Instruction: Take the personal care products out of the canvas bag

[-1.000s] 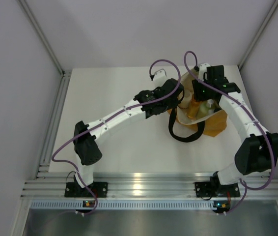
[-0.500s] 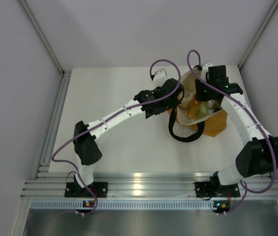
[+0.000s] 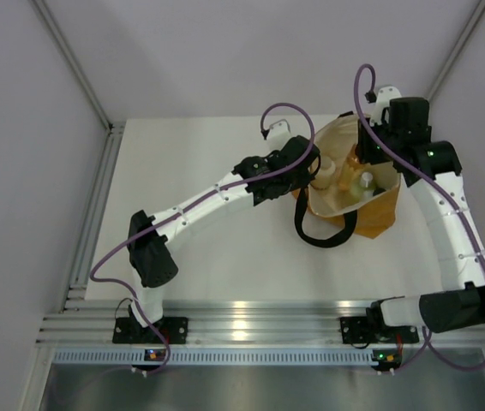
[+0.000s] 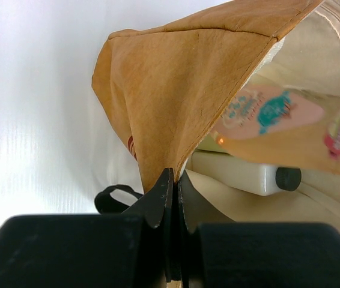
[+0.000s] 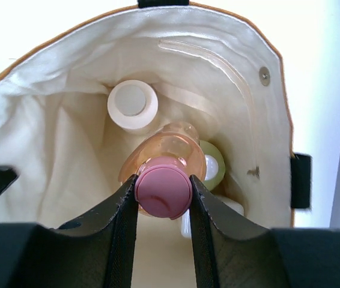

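The canvas bag (image 3: 371,218) stands open at the far right of the table. My left gripper (image 4: 175,174) is shut on the bag's near edge (image 4: 176,90) and holds the mouth open; in the top view it is at the bag's left rim (image 3: 313,177). My right gripper (image 5: 163,183) is shut on the pink cap (image 5: 163,192) of the orange bottle (image 5: 170,150), held over the bag's mouth (image 3: 364,156). Inside the bag are the cream round jar (image 5: 133,105), the pale green bottle (image 5: 213,168) and the white squarish bottle (image 4: 239,173) with a dark cap (image 4: 288,178).
The bag's black loop handle (image 3: 321,231) lies on the table in front of the bag. A white wall panel and metal post (image 3: 448,60) stand close behind and right of the right arm. The left arm (image 3: 208,201) stretches across the table's middle.
My right gripper has risen and moved back and right, lifting the orange bottle up out of the bag's interior. The left gripper keeps its hold on the bag's edge.
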